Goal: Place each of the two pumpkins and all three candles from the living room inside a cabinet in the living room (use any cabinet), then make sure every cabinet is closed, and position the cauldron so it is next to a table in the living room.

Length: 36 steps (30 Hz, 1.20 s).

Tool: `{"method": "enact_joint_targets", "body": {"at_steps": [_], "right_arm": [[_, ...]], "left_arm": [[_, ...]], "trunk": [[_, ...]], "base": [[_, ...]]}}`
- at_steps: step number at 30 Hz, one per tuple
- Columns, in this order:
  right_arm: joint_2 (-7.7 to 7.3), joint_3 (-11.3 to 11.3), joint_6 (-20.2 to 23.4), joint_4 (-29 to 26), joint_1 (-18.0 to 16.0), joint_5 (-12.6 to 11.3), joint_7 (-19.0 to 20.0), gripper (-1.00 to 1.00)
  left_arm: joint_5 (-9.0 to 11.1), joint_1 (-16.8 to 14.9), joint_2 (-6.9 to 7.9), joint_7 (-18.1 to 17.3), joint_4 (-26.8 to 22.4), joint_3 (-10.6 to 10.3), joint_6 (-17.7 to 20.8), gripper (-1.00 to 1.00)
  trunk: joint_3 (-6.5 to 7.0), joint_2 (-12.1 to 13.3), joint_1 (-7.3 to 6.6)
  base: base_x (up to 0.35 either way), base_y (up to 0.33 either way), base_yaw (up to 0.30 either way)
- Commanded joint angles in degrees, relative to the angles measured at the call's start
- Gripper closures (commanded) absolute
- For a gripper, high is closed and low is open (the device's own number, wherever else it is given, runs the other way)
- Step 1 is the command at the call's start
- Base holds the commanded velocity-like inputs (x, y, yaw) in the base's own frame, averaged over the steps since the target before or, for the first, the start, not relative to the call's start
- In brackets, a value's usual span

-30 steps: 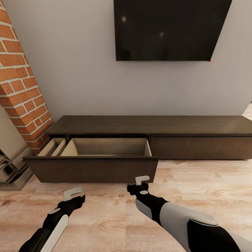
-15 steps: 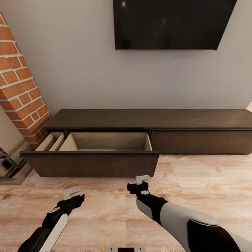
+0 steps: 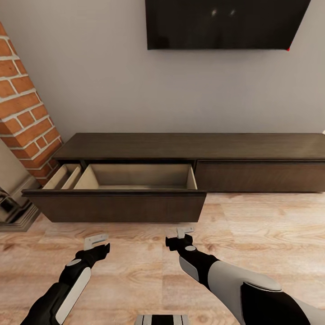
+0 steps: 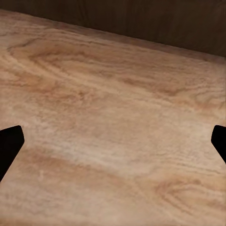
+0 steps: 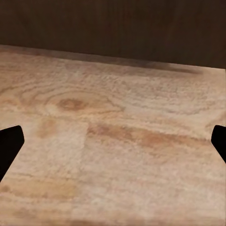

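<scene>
We face the cabinet (image 3: 189,153), a long, low, dark-brown wood unit against the grey wall; its wide left drawer (image 3: 117,205) stands pulled out, showing smooth pale beige walls. Both our tools hang over the grainy wood-plank floor (image 3: 262,225) near the drawer front: the left tool (image 3: 96,241) and right tool (image 3: 184,232) each spread apart, holding nothing.

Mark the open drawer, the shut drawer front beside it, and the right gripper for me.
open drawer (image 3: 135,180): head view, on its pale inner back wall.
shut drawer front (image 3: 259,176): head view, middle of the dark panel.
right gripper (image 3: 185,232): head view, between its pale fingertips.
</scene>
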Motion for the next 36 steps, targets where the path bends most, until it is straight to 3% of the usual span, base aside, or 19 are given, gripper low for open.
{"method": "enact_joint_targets", "body": {"at_steps": [1, 36], "right_arm": [[0.0, 0.49, -0.25, -0.04, -0.04, -0.64, -0.26, -1.0], [0.0, 0.04, -0.75, -0.18, -0.04, -1.01, -0.16, -1.0]], "left_arm": [[0.54, -0.04, 0.06, 0.62, -0.11, -0.2, 0.07, -1.0], [0.45, -0.05, 0.43, 0.67, -0.43, -0.12, 0.23, -1.0]], "trunk": [[-0.05, -0.02, -0.01], [-0.05, -0.02, -0.01]], "base": [[0.0, 0.0, 0.0], [0.062, 0.025, 0.0]]}}
